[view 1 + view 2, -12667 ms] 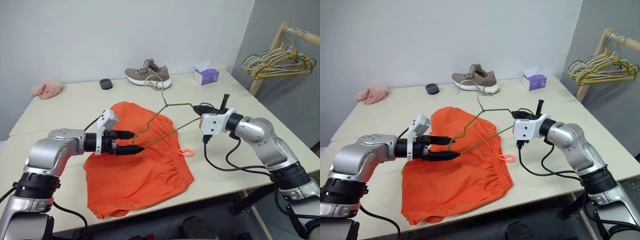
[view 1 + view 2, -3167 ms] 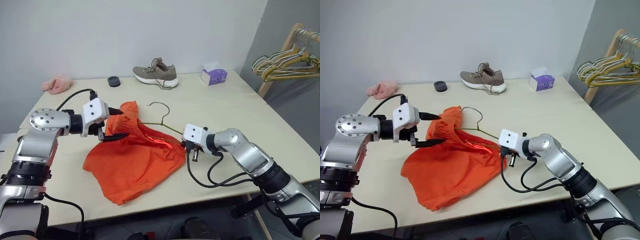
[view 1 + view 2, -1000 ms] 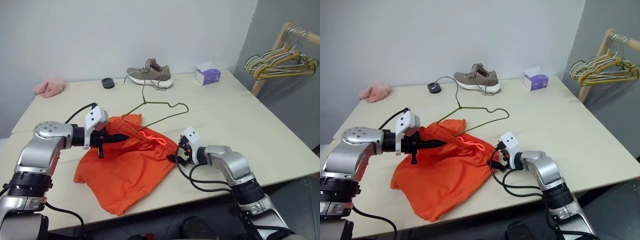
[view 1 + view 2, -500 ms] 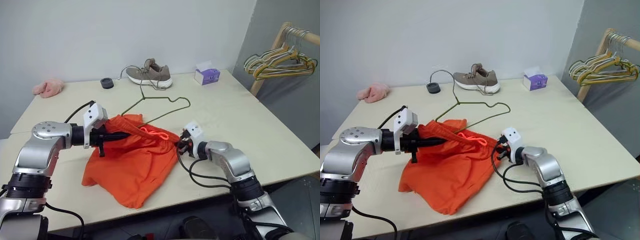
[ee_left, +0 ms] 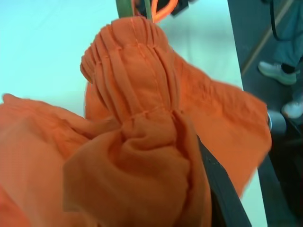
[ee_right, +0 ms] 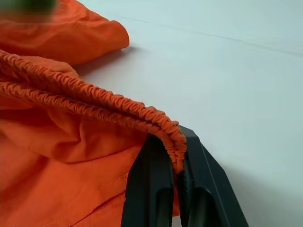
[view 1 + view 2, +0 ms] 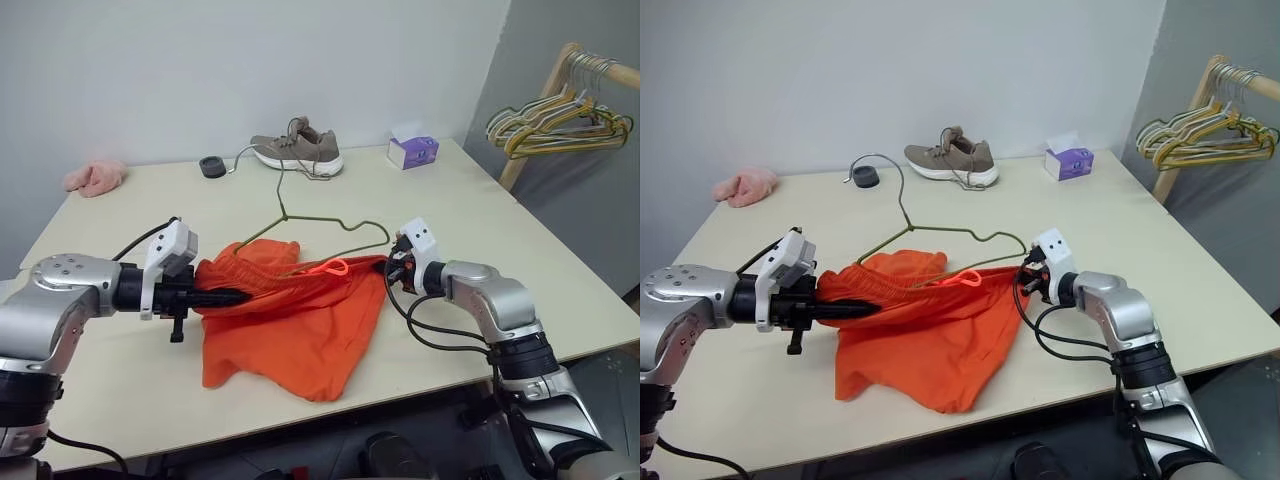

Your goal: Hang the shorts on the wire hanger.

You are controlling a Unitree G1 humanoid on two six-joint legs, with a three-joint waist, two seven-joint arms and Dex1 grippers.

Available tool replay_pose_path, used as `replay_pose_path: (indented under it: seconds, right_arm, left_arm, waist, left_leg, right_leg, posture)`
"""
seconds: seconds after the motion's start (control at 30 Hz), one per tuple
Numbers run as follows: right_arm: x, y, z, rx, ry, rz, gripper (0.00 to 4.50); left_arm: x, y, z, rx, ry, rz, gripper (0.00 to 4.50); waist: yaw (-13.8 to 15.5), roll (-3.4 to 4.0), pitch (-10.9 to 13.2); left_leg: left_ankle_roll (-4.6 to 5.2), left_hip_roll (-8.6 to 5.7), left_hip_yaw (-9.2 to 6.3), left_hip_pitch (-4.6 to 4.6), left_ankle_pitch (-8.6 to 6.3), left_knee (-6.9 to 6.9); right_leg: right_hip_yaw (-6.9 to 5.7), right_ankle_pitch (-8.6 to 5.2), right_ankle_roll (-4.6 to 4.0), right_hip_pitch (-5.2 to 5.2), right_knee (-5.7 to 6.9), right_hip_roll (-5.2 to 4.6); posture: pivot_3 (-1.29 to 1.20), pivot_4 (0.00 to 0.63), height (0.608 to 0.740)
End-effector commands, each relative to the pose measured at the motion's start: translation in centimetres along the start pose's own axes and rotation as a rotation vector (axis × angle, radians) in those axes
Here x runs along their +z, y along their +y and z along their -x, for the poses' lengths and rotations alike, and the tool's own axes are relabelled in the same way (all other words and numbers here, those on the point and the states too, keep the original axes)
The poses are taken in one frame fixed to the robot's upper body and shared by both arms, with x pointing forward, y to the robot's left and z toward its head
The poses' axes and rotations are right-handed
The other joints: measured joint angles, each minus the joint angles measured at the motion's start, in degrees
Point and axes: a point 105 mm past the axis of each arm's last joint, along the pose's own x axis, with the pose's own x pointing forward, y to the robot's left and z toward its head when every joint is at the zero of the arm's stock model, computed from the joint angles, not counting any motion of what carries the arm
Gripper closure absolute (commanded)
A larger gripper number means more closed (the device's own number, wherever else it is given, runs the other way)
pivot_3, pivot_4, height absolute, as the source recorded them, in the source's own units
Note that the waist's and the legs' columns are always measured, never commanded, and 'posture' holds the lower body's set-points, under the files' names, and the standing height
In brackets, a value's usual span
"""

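Orange fabric shorts [image 7: 300, 310] with a gathered elastic waistband hung stretched at centre frame between the left gripper [image 7: 235, 296], clamped on bunched cloth, and the right gripper [image 6: 173, 165], pinching the waistband's far end. Threaded through the waistband, the thin olive-green wire hanger [image 7: 330, 222] rose toward upper centre. The step seemingly called for even tension and both pinches kept firm, so the fabric would not slide off the wire.

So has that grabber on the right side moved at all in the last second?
Yes. The right gripper, shut on the shorts, has moved up the table toward the purple tissue box and away from the near edge.
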Motion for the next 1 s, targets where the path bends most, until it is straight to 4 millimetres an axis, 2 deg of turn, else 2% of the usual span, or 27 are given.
replay_pose_path:
  seconds: [0.03, 0.63, 1.0]
  right_arm:
    - [1.3, -2.4, 2.1, -0.102, -0.03, 0.037, 4.49]
    - [2.4, 0.4, 3.6, -0.016, -0.033, 0.126, 4.49]
    - [3.7, 2.6, 4.3, 0.08, 0.008, 0.277, 4.49]
  left_arm:
    - [0.1, 0.9, 1.6, 0.067, 0.064, -0.083, 4.5]
    - [-2.6, 2.6, 2.4, 0.128, 0.202, -0.161, 4.5]
    - [-3.9, 3.4, 1.9, 0.143, 0.311, -0.301, 4.5]
  waist:
    - [0.07, 0.01, 0.0]
    - [0.09, 0.03, 0.02]
    - [0.07, 0.03, 0.03]
  left_leg:
    - [0.0, 0.0, 0.01, -0.01, 0.0, 0.0]
    - [0.0, 0.02, 0.03, -0.05, 0.0, -0.03]
    - [0.0, 0.03, 0.04, -0.05, 0.0, -0.02]
  right_leg:
    - [0.0, 0.0, 0.0, 0.0, -0.01, 0.0]
    - [0.02, -0.02, 0.04, -0.06, -0.03, -0.04]
    - [0.04, -0.06, 0.1, -0.07, -0.03, -0.13]
  posture:
    - [-0.26, 0.0, 0.74]
    - [-0.28, 0.0, 0.74]
    - [-0.29, 0.0, 0.74]
